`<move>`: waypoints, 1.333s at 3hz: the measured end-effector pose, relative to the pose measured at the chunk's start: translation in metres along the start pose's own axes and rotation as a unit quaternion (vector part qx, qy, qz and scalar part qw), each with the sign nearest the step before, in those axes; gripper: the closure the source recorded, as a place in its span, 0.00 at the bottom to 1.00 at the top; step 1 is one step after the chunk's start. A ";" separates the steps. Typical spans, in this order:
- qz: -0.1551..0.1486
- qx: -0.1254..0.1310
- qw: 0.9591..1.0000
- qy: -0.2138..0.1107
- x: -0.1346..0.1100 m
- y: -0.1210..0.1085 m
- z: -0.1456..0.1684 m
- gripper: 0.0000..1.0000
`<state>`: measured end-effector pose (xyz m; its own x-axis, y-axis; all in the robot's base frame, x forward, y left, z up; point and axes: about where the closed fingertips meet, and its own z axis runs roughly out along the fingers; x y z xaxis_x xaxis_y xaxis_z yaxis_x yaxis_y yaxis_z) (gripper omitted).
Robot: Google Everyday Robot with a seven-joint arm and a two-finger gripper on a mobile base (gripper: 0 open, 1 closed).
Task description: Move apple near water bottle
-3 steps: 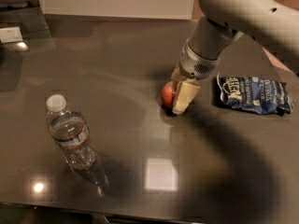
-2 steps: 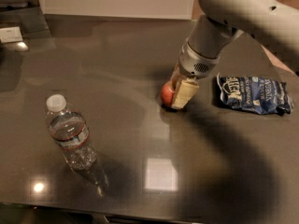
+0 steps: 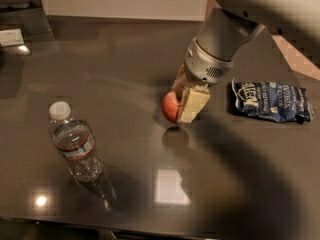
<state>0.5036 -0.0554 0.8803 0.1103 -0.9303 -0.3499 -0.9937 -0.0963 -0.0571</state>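
Observation:
The red apple (image 3: 170, 107) is held between the cream-coloured fingers (image 3: 193, 105) of my gripper (image 3: 182, 105), lifted a little above the dark table (image 3: 125, 74), with its shadow just below. The gripper hangs from the grey arm coming in from the upper right. The clear water bottle (image 3: 75, 146) with a white cap and a red-edged label band stands at the left front of the table, well apart from the apple and to its lower left.
A blue chip bag (image 3: 270, 101) lies on the table to the right of the gripper. A white object (image 3: 11, 36) sits at the far left back. The table's front edge runs along the bottom of the view.
The gripper has lifted the apple off the table and shifted slightly toward the left front. The bottle and the bag have not moved.

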 end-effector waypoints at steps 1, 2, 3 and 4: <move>-0.043 -0.020 0.999 -0.024 -0.029 0.035 0.000 1.00; -0.085 -0.026 0.996 -0.029 -0.052 0.063 0.012 1.00; -0.116 -0.023 0.993 -0.026 -0.069 0.078 0.028 1.00; -0.137 -0.020 0.990 -0.021 -0.084 0.085 0.042 1.00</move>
<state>0.4105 0.0296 0.8658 0.3758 -0.8518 -0.3649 -0.9262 -0.3581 -0.1180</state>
